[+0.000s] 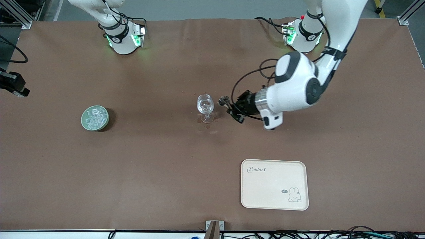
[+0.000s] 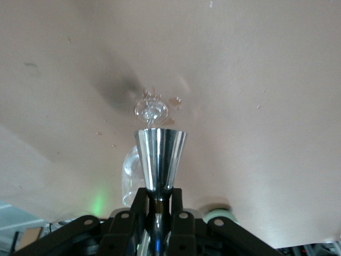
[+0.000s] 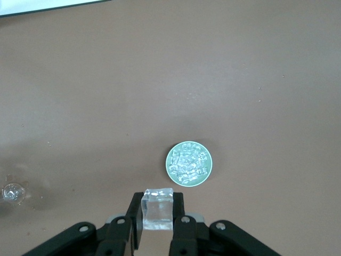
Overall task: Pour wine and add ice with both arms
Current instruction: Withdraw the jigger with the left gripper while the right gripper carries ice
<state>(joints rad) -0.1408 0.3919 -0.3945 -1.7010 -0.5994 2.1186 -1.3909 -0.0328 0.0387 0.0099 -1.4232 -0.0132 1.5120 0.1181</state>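
Observation:
A clear stemmed glass [image 1: 205, 104] stands upright mid-table. My left gripper [image 1: 231, 107] hovers just beside it, toward the left arm's end, shut on a chrome measuring cup [image 1: 223, 100] held higher than the glass's bowl. In the left wrist view, the left gripper [image 2: 158, 194] clamps the cup's [image 2: 160, 154] narrow waist, with the glass [image 2: 152, 111] past it. The ice [image 1: 95, 115] lies heaped in a green bowl [image 1: 83, 123]. High over that bowl [image 3: 169, 160], my right gripper [image 3: 158, 205] is shut on one clear ice cube [image 3: 158, 212]. The wine is out of view.
A cream tray [image 1: 274, 184] with a rabbit print lies nearer the front camera, toward the left arm's end. Small wet spots [image 1: 212, 132] mark the brown table around the glass's foot. The right arm's base [image 1: 123, 39] stands at the table's back edge.

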